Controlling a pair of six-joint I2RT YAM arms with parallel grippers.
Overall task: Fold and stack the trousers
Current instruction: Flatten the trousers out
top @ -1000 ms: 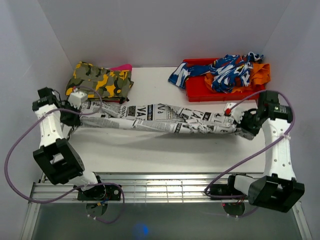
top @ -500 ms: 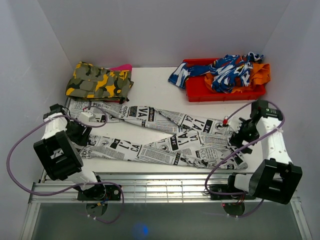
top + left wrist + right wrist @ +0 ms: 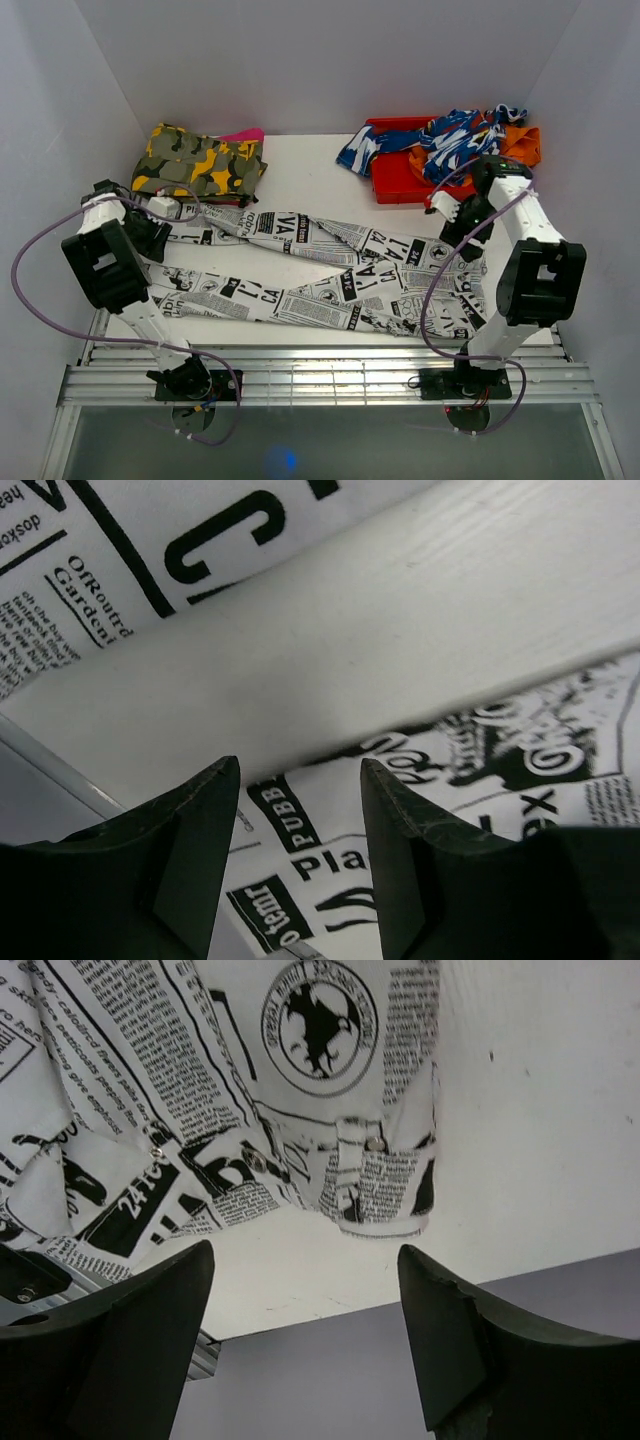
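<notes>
Bright, even light; soft shadows sit right beside the trousers (image 3: 290,228), whose print goes slightly blurry up close.

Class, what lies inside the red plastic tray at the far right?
A blue-and-white patterned garment and an orange cloth lie in the red plastic tray; anything beneath them is covered.

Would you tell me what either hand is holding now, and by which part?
Nothing: left hand and right hand are both open; the trousers lie free.
</notes>
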